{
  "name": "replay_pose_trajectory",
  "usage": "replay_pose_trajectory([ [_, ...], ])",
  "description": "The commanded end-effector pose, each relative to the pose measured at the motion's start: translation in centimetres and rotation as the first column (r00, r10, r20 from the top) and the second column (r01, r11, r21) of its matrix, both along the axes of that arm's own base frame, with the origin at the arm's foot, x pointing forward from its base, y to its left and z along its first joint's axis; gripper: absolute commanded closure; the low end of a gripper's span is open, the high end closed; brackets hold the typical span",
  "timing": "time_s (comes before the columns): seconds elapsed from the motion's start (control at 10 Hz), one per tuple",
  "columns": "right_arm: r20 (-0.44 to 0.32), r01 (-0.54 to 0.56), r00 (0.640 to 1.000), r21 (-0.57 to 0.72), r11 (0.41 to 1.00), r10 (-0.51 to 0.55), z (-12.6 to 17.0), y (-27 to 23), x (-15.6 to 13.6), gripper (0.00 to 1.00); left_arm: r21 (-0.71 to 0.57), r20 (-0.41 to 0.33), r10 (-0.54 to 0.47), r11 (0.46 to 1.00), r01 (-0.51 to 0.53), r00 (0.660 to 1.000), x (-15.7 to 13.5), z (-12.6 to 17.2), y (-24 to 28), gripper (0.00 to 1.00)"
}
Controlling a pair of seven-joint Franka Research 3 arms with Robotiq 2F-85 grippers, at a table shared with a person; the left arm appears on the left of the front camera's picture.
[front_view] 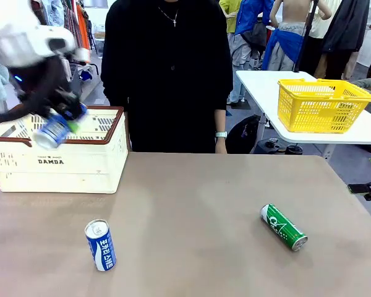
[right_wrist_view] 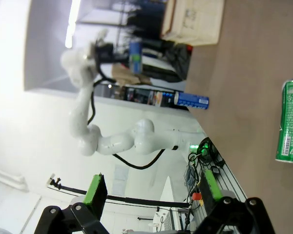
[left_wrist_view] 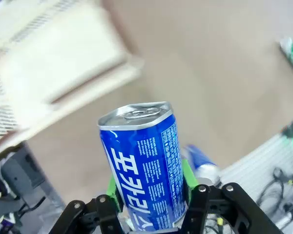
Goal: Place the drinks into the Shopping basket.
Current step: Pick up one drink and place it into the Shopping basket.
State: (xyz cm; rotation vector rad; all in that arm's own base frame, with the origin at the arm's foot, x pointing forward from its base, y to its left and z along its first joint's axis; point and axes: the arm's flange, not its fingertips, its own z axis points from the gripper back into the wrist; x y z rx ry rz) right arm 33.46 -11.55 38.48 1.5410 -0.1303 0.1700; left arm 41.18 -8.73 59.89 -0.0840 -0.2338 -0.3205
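By the basket [front_view: 86,167] rim, left jaws grip a tilted blue can [front_view: 51,132]; right jaws stand wide, empty. Released early, the can could hit the rim and tumble outside.

left end effector [front_view: 63,119] grips a blue can [front_view: 51,132] by the shopping basket [front_view: 86,166] rim.

Your left gripper [front_view: 63,121], upper left of frame, has jaws clamped on a blue can [front_view: 51,132]. Your right gripper [right_wrist_view: 152,192] has jaws spread wide.
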Motion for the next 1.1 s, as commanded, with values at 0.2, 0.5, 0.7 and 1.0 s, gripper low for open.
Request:
replay_pose_trajectory([
  [0.2,-0.019,-0.01,1.0,-0.003,1.0,0.01,0.6,0.0,-0.1,0.0,0.09,-0.039,-0.003,0.996,0.006,0.999,14.0,-2.8,6.3,1.0],
  [0.5,-0.019,-0.01,1.0,-0.003,1.0,0.01,0.6,0.0,-0.1,0.0,-0.013,-0.063,0.038,0.999,-0.039,0.997,14.8,-4.1,7.9,1.0],
  [0.7,-0.019,-0.01,1.0,-0.003,1.0,0.01,0.6,0.0,-0.1,0.0,0.08,-0.046,0.019,0.997,-0.016,0.999,16.3,-6.7,7.5,1.0],
  [1.0,-0.019,-0.01,1.0,-0.003,1.0,0.01,0.6,0.0,-0.1,0.0,0.068,0.041,0.109,0.991,-0.112,0.993,17.9,-7.5,7.0,1.0],
])
